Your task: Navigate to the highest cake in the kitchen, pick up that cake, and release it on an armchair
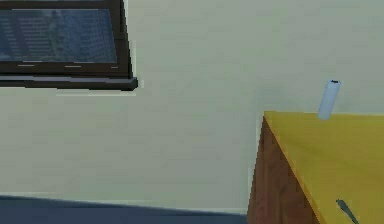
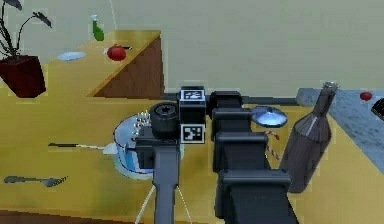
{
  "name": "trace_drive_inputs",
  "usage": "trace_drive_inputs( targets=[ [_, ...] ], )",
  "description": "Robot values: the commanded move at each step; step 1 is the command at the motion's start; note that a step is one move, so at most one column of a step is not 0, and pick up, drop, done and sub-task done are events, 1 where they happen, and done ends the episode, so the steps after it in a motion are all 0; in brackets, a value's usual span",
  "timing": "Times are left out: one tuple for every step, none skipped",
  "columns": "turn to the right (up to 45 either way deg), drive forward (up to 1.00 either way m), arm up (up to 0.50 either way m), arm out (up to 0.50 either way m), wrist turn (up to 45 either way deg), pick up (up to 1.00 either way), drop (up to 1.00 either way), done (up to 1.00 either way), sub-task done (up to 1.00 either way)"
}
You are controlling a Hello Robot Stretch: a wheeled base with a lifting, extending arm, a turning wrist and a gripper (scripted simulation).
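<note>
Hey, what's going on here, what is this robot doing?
The robot is at a yellow kitchen counter with its arm reaching out over it. The gripper is at a round blue and white cake, and I can't tell whether it holds anything. A knife, a dark bottle and a potted plant are on the same counter.

Cream wall [image 1: 200, 110] across most of fwd view. Top left: 1 dark-framed window [image 1: 60, 40] w/ dark sill under it. Right: counter [image 1: 330, 150], yellow top, brown wood side. 1 white upright tube [image 1: 329, 100] at its back edge, poss. a bottle. Small dark thin item [image 1: 346, 211] lies on the top nr bottom edge. Dark blue floor [image 1: 100, 212] below.
</note>
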Motion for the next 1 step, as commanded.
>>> trace_drive_inputs(
  targets=[
    [0.0,0.0,0.0,0.0,45.0,0.0,0.0,0.0,0.0]
  ],
)
